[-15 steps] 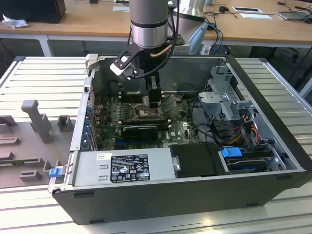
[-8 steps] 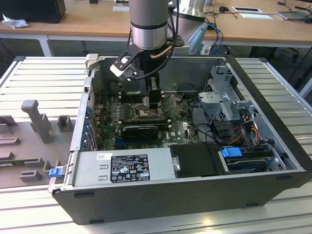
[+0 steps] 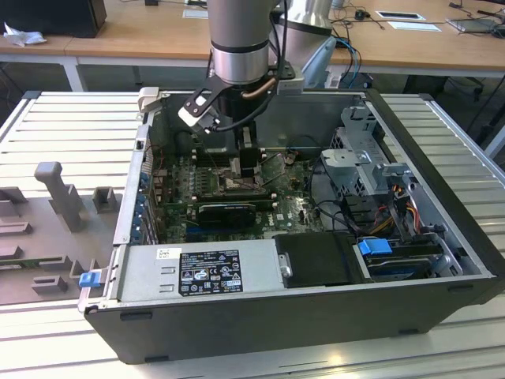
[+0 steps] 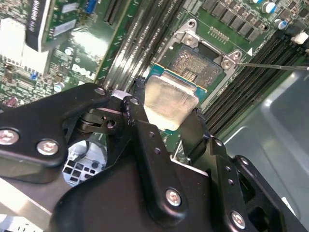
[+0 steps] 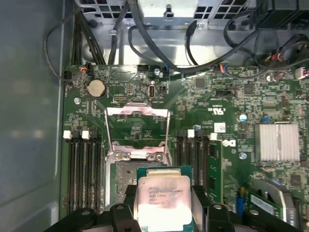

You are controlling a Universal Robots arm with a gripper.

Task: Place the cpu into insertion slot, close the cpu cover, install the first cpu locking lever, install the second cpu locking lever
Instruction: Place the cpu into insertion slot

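Note:
My gripper [image 4: 166,113] is shut on the cpu [image 4: 171,104], a flat square chip with a silver-grey top, pinched by two opposite edges between black fingers [image 4: 140,123]. The chip hangs slightly tilted, overlapping one side of the insertion slot [image 4: 198,65], whose dark pin field stays bare. In the first wrist view the cpu [image 5: 163,195] sits in the gripper [image 5: 163,205] beside the slot [image 5: 123,181]. The cpu cover [image 5: 137,112] stands swung open past the slot's hinge. From the exterior view the gripper [image 3: 246,162] is low inside the open computer case, over the green motherboard [image 3: 292,209].
Long black memory slots [image 5: 84,169] flank the socket on both sides. A thin metal lever rod [image 4: 270,65] sticks out beside it. A finned silver heatsink [image 5: 276,141], cables [image 5: 159,53], a drive cage [image 3: 363,158] and the power supply [image 3: 213,268] crowd the case.

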